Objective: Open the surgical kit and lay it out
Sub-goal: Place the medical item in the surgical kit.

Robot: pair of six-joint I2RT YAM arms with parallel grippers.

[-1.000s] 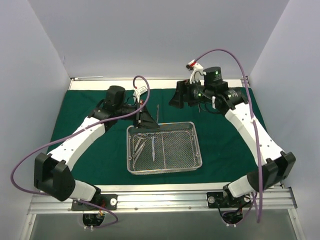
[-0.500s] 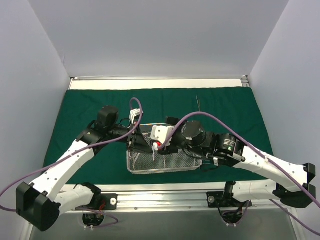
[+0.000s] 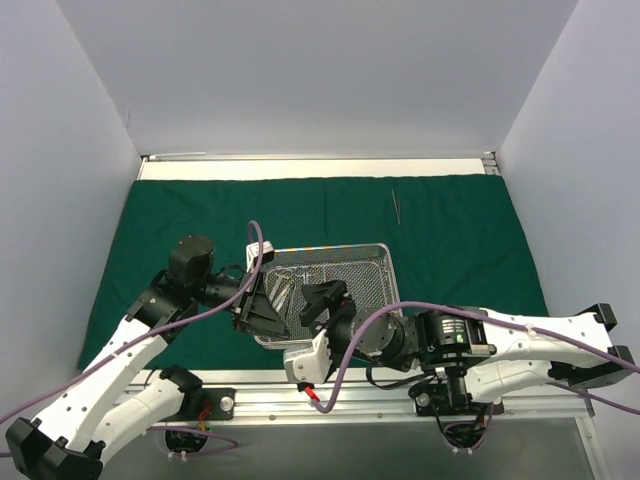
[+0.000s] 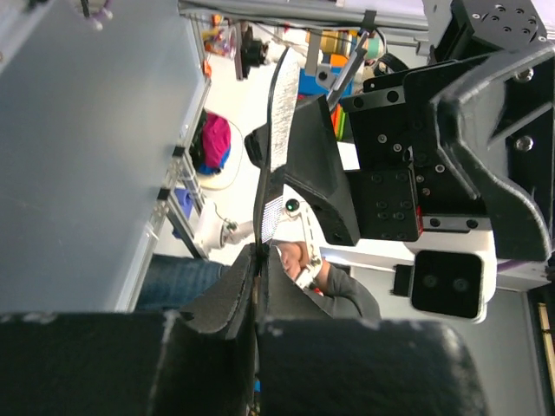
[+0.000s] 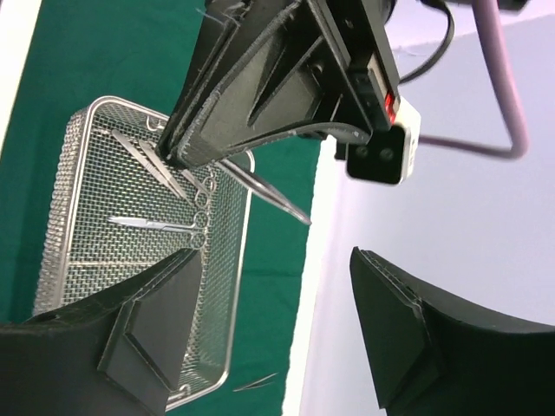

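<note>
Mesh tray [image 3: 365, 275] near centre of green cloth [image 3: 460, 250], toward near edge. Cloth spread flat over counter [image 3: 300, 167]. In tray's left half: scissors [image 5: 156, 223] plus a few other thin steel tools lying flat, exact no. unclear. 1 lone tool [image 3: 397, 205] out on cloth, well beyond tray's far R corner. L gripper [image 5: 178, 156] high over tray's left end, fingers pinched tight on tweezers [image 5: 277, 198], tips poking out past tray rim. R gripper [image 3: 323, 300] hovering above tray's middle, fingers spread wide, holding nothing. Both arms reaching in from near side.
</note>
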